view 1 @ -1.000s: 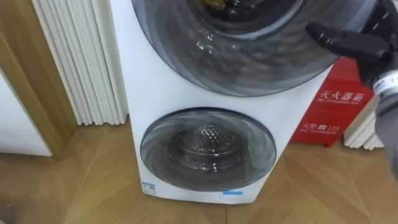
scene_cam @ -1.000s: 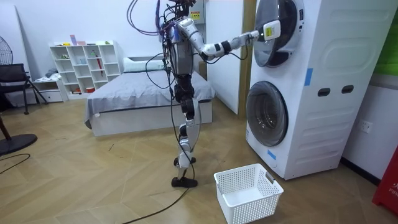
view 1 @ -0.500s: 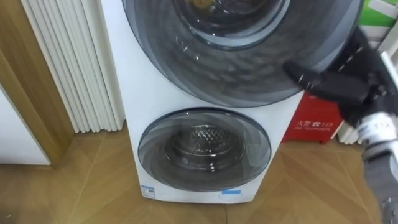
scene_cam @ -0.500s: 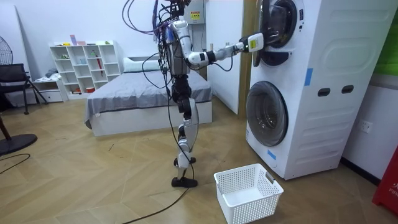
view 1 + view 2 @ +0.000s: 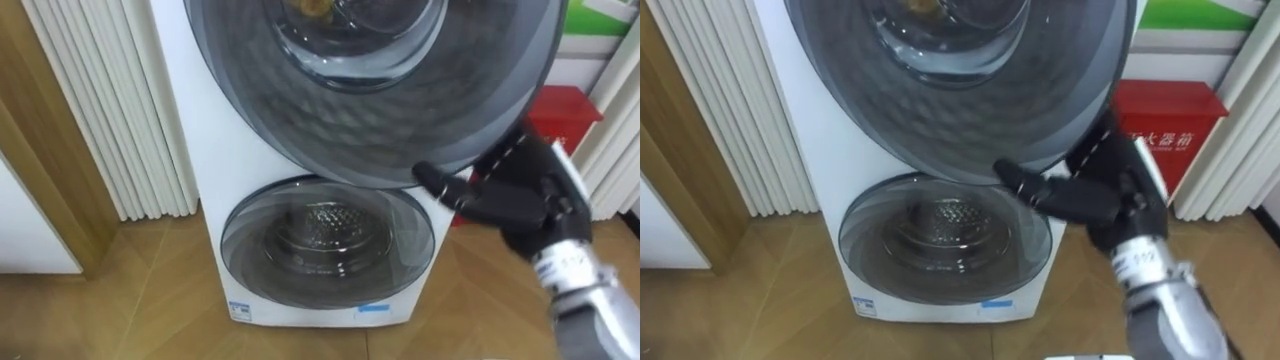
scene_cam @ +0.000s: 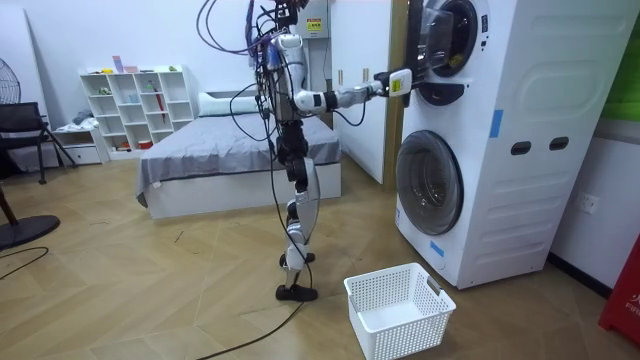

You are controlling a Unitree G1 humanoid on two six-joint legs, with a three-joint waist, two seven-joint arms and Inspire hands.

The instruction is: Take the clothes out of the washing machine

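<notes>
We are swinging the upper door (image 5: 370, 100) further out, right hand (image 5: 520, 200) open against its rim; access is widening

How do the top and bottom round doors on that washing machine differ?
The upper door is swung out from the front; the lower door sits shut and flush. The robot's right hand is at the upper door's rim; nothing touches the lower door. Both are round, dark-tinted glass.
</notes>
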